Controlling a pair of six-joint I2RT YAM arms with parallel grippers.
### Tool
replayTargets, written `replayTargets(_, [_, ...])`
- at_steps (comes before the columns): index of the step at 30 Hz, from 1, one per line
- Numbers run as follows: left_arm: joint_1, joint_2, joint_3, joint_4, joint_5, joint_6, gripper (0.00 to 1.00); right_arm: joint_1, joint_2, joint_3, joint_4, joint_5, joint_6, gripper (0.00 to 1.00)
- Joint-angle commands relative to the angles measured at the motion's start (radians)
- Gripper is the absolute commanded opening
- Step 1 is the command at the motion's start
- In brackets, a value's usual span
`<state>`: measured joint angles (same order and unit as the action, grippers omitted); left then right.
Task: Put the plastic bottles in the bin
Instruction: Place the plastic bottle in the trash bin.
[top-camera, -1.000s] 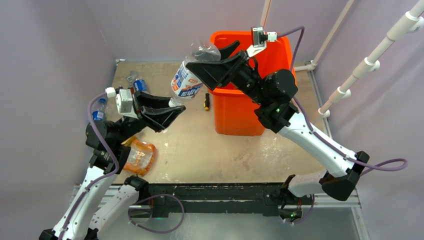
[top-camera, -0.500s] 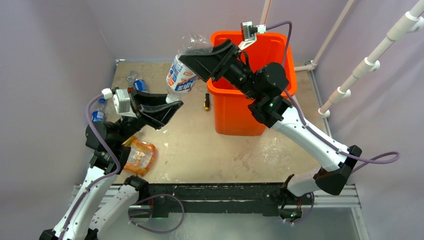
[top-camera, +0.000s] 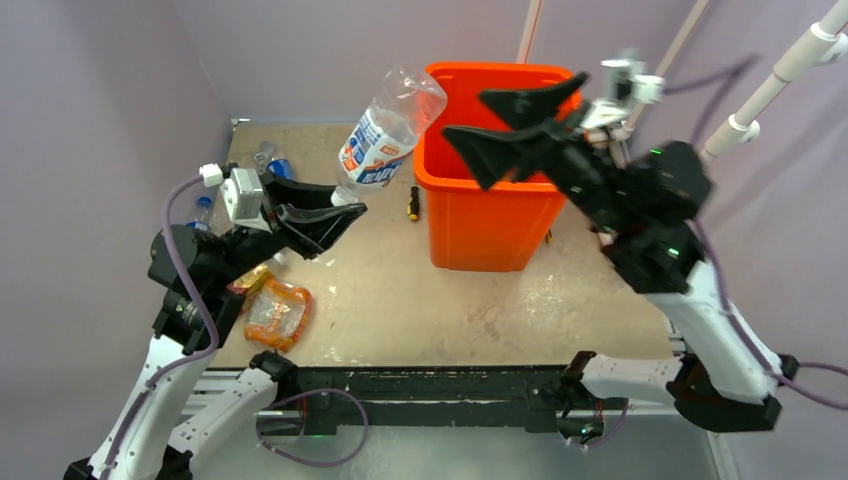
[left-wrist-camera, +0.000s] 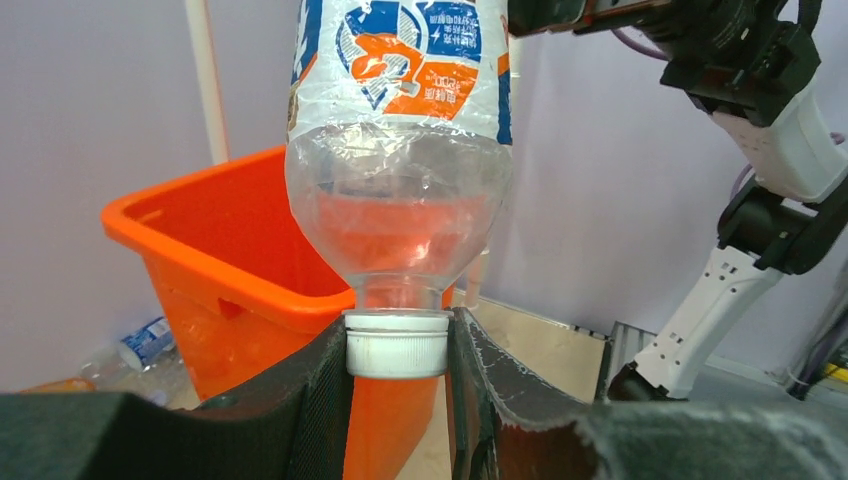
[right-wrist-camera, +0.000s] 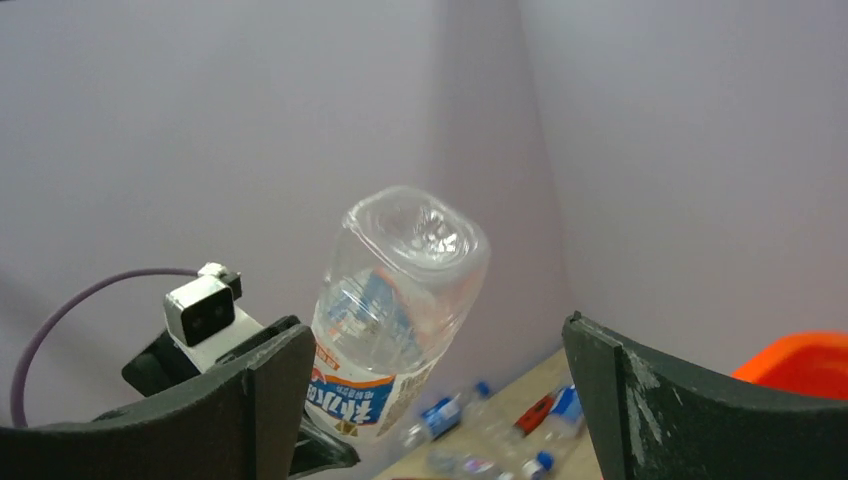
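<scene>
The left gripper (top-camera: 343, 205) pinches one plastic bottle (top-camera: 385, 135) by its cap, raised just left of the bin (top-camera: 490, 225) and not yet over it. The right gripper (top-camera: 463, 113) gapes empty above the bin's rim. More bottles (top-camera: 272, 166) lie farther left of the bin, so most of the work looks undone.

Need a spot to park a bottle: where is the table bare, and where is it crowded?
Bare: the wide patch of table in front of the bin, bordered by the near rail and the crushed orange bottle on the left. Crowded: the far left corner, where loose bottles lie behind the left arm.
</scene>
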<state>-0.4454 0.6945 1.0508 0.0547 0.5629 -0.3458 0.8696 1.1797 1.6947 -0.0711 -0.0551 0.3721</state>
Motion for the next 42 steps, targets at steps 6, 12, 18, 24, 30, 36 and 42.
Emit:
replayTargets(6, [-0.044, 0.141, 0.248, -0.24, 0.304, -0.05, 0.0, 0.002, -0.152, 0.141, -0.262, -0.059, -0.453, 0.99])
replayTargets(12, [-0.046, 0.085, 0.276, -0.436, 0.322, 0.024, 0.0, 0.002, -0.17, 0.176, -0.294, -0.214, -0.496, 0.99])
replayTargets(18, [-0.079, 0.087, 0.199, -0.672, 0.107, 0.182, 0.0, 0.002, -0.109, 0.198, -0.318, -0.364, -0.478, 0.99])
replayTargets(24, [-0.103, 0.206, 0.315, -0.717, 0.134, 0.13, 0.0, 0.003, -0.039, 0.202, -0.347, -0.308, -0.531, 0.98])
replayTargets(30, [-0.149, 0.285, 0.469, -0.771, 0.155, 0.159, 0.0, 0.013, -0.047, 0.135, -0.371, -0.29, -0.618, 0.97])
replayTargets(36, [-0.156, 0.304, 0.497, -0.698, 0.154, 0.124, 0.0, 0.065, -0.063, 0.059, -0.371, -0.185, -0.677, 0.96])
replayTargets(42, [-0.156, 0.279, 0.485, -0.612, 0.18, 0.148, 0.0, 0.072, -0.165, -0.076, -0.204, -0.138, -0.638, 0.98])
